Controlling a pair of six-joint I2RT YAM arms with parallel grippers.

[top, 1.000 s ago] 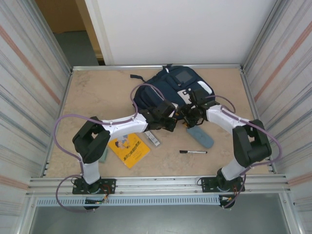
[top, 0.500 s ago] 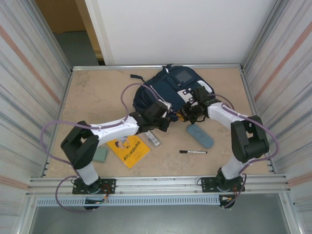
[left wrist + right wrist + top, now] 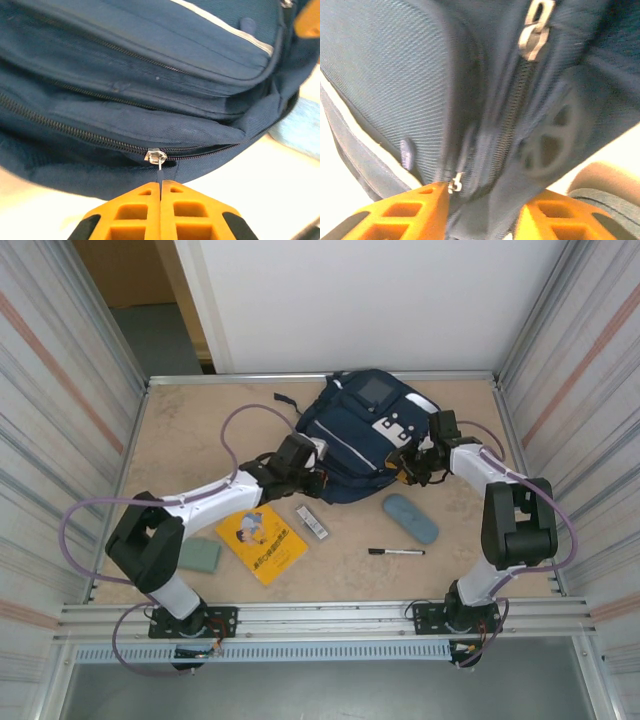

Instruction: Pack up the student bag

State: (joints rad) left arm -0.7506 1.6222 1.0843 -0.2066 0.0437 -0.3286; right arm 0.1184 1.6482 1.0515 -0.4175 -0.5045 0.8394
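Navy fabric student bag (image 3: 350,435): the left wrist view reveals left gripper (image 3: 160,186) clamped on its metal zip pull (image 3: 159,161); right wrist view, right gripper (image 3: 482,196) parted astride fabric.

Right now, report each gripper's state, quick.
Left gripper: shut on the zipper pull of the student bag.
Right gripper: jaws apart around the bag's fabric; cannot tell whether it grips.

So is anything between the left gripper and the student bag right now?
Nothing visible stands between them. The left gripper is at the student bag, shut on the zipper pull along the bag's lower seam, with no other object in between.
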